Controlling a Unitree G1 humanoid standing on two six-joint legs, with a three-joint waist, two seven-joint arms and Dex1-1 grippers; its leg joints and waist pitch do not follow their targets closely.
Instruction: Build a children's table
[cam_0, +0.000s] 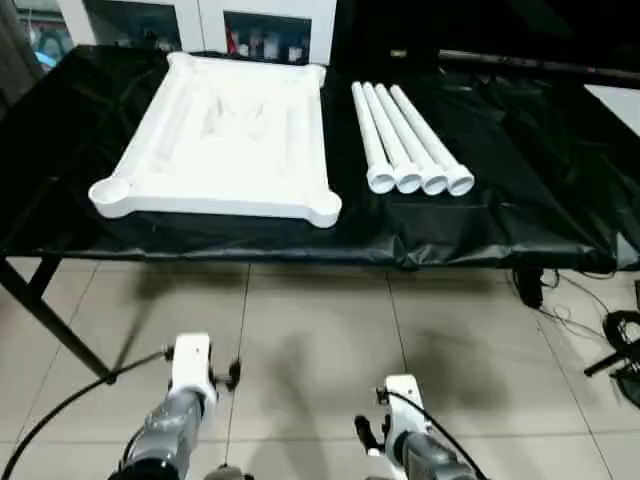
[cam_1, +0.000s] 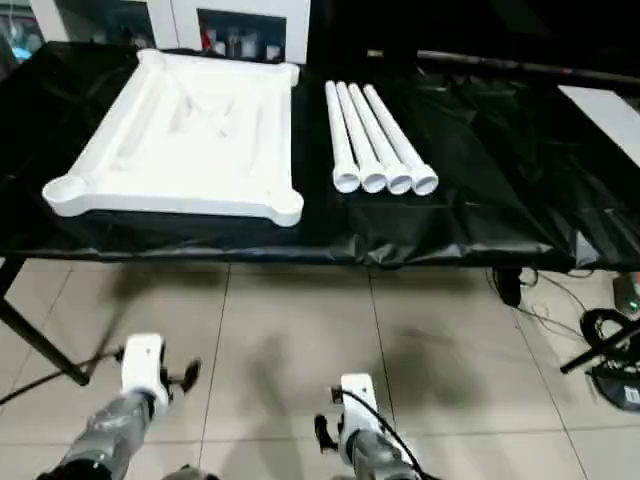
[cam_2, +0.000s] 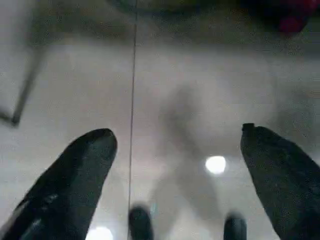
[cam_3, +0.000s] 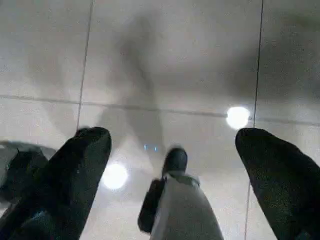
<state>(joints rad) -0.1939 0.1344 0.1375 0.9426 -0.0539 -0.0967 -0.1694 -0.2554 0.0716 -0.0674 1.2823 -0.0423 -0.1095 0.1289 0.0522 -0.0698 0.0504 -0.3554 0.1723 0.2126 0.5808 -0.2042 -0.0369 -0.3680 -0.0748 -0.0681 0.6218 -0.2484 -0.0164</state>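
The children's table lies in parts on the black-draped work table. Its white tabletop (cam_0: 225, 135) rests flat at the left, raised rim and round corner sockets showing. Several white tube legs (cam_0: 410, 140) lie side by side just right of it. Both my arms hang low over the tiled floor, in front of the table's near edge and well away from the parts. My left wrist (cam_0: 190, 365) is below the tabletop and my right wrist (cam_0: 402, 405) is below the legs. The left gripper (cam_2: 176, 132) and right gripper (cam_3: 172, 132) are both open over the floor tiles, with nothing between the fingers.
The black-draped work table (cam_0: 520, 180) spans the view, with a dark leg (cam_0: 50, 320) slanting down at the left. Cables and dark gear (cam_0: 610, 340) lie on the floor at the right. Cabinets (cam_0: 200, 25) stand behind the table. A grey limb with a dark end (cam_3: 175, 200) hangs below my right gripper.
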